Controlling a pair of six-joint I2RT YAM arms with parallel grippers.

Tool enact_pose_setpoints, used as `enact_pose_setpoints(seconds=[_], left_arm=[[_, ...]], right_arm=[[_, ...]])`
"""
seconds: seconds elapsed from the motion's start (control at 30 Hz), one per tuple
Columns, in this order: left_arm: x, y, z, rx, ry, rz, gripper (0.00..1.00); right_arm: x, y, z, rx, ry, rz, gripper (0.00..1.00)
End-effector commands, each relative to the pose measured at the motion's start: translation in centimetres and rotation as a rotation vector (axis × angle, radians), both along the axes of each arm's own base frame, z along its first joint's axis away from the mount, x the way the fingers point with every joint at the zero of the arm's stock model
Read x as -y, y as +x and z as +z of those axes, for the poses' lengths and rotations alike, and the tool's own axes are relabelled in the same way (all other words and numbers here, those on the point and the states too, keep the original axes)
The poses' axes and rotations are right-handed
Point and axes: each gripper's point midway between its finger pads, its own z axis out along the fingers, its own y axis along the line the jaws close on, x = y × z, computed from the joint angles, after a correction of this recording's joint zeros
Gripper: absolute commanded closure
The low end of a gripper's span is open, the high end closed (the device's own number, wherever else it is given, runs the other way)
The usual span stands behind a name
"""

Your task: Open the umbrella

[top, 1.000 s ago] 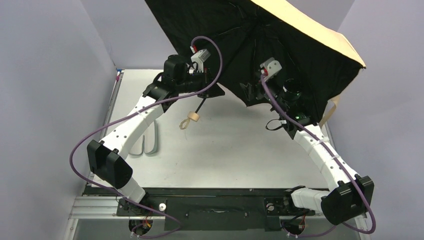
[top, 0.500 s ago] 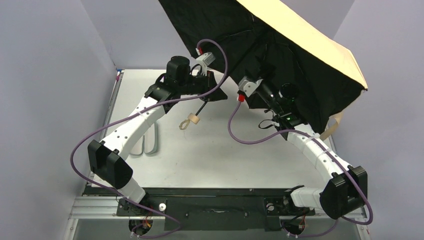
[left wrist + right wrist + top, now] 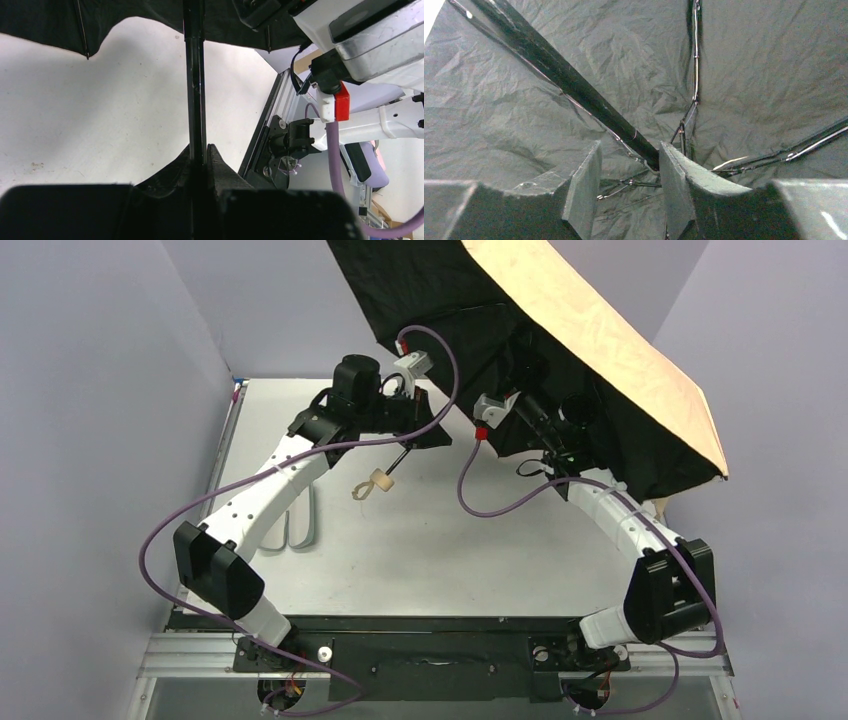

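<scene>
Looking down from the top camera, I see the compact folding umbrella (image 3: 600, 350), tan fabric outside and black lining inside, spread open and tilted above the far right corner of the white table (image 3: 450, 550). Its tan side faces up and right, and its lining faces the arms. Its thin black shaft (image 3: 195, 90) slants down toward the middle of the table and ends in a small tan handle (image 3: 380, 478) hanging clear of the surface. My left claw (image 3: 199, 155) is clamped tight on that shaft just above the handle. My right claw (image 3: 630, 147) sits up under the canopy with its jaws partly apart. The shaft passes between them, close against one finger with a clear gap to the other, so it grips nothing. Thin metal ribs (image 3: 695, 60) fan across the lining. A pale grey-green soft sleeve (image 3: 300, 525) lies flat near the table's left edge.
</scene>
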Motion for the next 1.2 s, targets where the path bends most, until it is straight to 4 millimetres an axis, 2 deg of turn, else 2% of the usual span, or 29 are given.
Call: enact_pose_setpoints(seconds=[0.0,0.2,0.33,0.47,0.57,0.7,0.83,0.9,1.0,1.03,1.17], left_arm=[[-0.3,-1.8,4.6,0.171,-0.077,-0.071,1.00],[-0.5,-2.2,4.3,0.172,-0.064,-0.084,1.00],[-0.9,-2.3,4.3,0.169,-0.059,-0.085,1.00],[-1.6,-2.1,3.9,0.151,-0.045,-0.074,1.00],[-2.1,-2.1,3.6,0.140,-0.036,-0.069,1.00],[-2.7,-2.0,2.6,0.136,0.004,-0.070,1.00],[-3.4,-1.6,0.5,0.131,0.099,-0.072,0.99],[-3.9,-1.5,-1.1,0.110,0.166,-0.077,0.90],[-5.1,-1.8,-4.1,0.049,0.287,-0.093,0.74],[-5.3,-1.3,-4.9,0.056,0.327,-0.095,0.72],[-6.8,-2.3,-7.8,-0.017,0.481,-0.131,0.68]], right_arm=[[-1.2,-1.4,4.1,0.163,-0.040,0.099,0.62],[-2.1,-0.9,3.3,0.169,-0.097,0.133,0.65],[-2.2,0.1,3.3,0.176,-0.108,0.119,0.72],[-1.3,1.4,3.6,0.191,-0.107,0.060,0.78],[-0.3,2.4,3.9,0.184,-0.107,0.018,0.89],[0.7,3.0,4.5,0.195,-0.093,-0.019,0.92],[1.0,3.0,5.5,0.226,-0.069,-0.033,0.96],[1.1,2.7,6.6,0.255,-0.040,-0.028,1.00],[1.1,2.0,8.3,0.298,-0.002,-0.009,1.00],[1.0,1.8,8.6,0.307,0.003,-0.002,1.00],[0.8,0.9,9.8,0.348,0.001,0.016,1.00]])
